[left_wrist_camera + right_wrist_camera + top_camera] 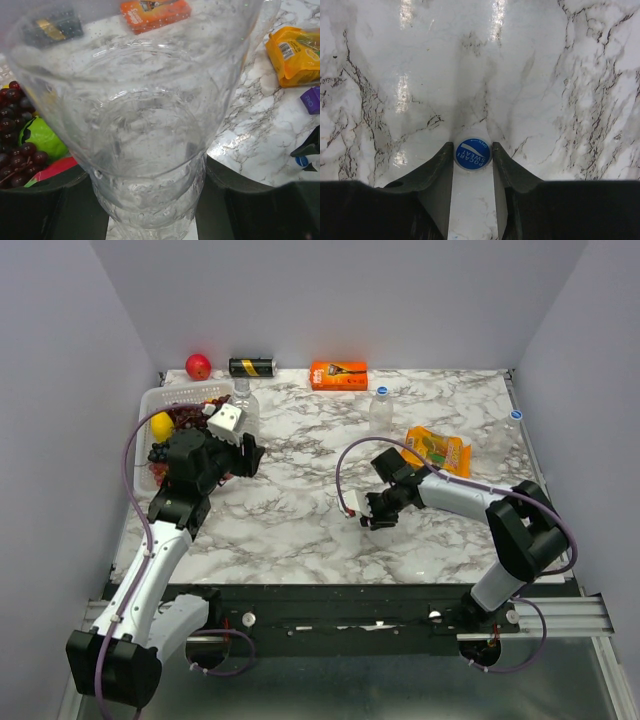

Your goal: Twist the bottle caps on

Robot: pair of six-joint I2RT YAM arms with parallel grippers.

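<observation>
Bottle (145, 150), seemingly empty, clamped in L claw (250, 452); R claw (472, 149) closes on blue cap (473, 155).

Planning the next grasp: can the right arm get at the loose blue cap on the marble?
Likely yes: the blue cap lies flat on the table between the jaws of the right gripper, nothing over it.

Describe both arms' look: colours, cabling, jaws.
Both match: left arm and right arm have white links between bulky black joint housings. A thin purple cable loops loosely along each. The left wrist carries a white block. Jaws are dark grey, flat-faced, tapering to the tips. No markings visible.
</observation>
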